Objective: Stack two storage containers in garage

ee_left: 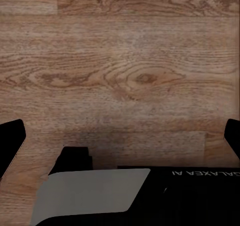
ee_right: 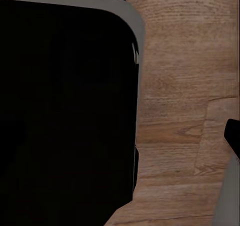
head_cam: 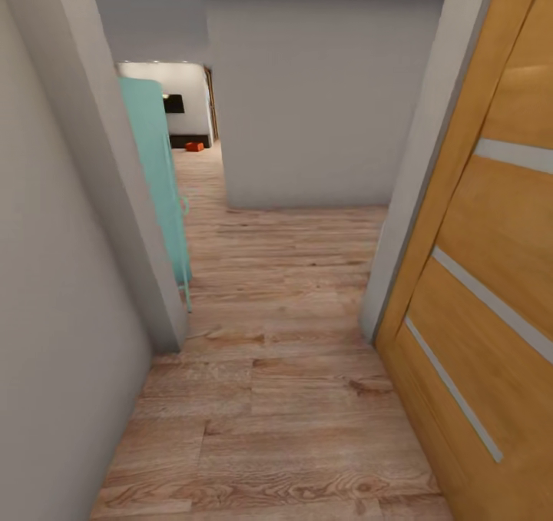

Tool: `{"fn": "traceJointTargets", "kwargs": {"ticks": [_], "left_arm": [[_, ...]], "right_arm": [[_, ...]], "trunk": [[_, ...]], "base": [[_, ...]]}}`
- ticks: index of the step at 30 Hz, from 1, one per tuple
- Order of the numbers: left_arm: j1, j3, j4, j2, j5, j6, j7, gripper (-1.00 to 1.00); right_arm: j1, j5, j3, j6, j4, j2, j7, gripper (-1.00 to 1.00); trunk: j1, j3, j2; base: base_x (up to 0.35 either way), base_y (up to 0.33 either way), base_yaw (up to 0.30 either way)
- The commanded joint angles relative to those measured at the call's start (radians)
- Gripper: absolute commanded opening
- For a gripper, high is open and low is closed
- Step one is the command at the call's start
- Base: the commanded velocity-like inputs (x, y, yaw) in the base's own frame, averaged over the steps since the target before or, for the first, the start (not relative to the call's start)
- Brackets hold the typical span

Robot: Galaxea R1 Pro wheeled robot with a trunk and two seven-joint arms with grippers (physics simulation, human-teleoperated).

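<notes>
In the left wrist view the left hand point(ee_left: 120, 136) shows as two black fingertips point(ee_left: 11, 138) at opposite edges of the picture, spread wide with nothing between them, over brown wood-plank flooring point(ee_left: 125, 61) with a clear knot in the grain. A black robot body part with a pale grey panel point(ee_left: 95, 196) and mirrored white lettering lies beneath the hand. In the right wrist view a single black fingertip point(ee_right: 233, 136) of the right hand shows at the picture's edge beside a pale grey piece, so I cannot tell whether that hand is spread or closed; a large black rounded housing with a grey rim point(ee_right: 65, 111) covers much of that picture, with the same plank flooring past it. The head view gives what neither wrist view does: a narrow hallway with a pale grey wall point(head_cam: 54, 275) on the left, an orange-brown wooden door with pale horizontal strips point(head_cam: 491, 275) open on the right, and a turquoise panel point(head_cam: 157, 167) leaning past the left corner. Far down the passage, in the bright room beyond, a small orange-red rectangular storage container point(head_cam: 194, 147) sits on the plank floor before a low dark cabinet point(head_cam: 188, 140), under a black wall screen point(head_cam: 173, 104).
</notes>
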Motion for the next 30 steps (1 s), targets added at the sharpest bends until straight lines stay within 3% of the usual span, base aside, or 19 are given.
{"fn": "traceJointTargets", "kwargs": {"ticks": [1, 30], "left_arm": [[-0.001, -0.009, 0.001, 0.0, 0.009, -0.004, 0.005, 1.0], [-0.001, -0.008, 0.001, 0.0, 0.009, -0.004, 0.005, 1.0]], "right_arm": [[0.0, 0.0, 0.001, 0.0, 0.001, 0.002, 0.0, 1.0], [0.001, -0.002, 0.0, 0.0, 0.003, 0.0, 0.0, 1.0]], "trunk": [[0.001, -0.001, 0.0], [0.001, -0.001, 0.0]], "base": [[0.344, -0.022, 0.0], [0.338, -0.002, 0.0]]}}
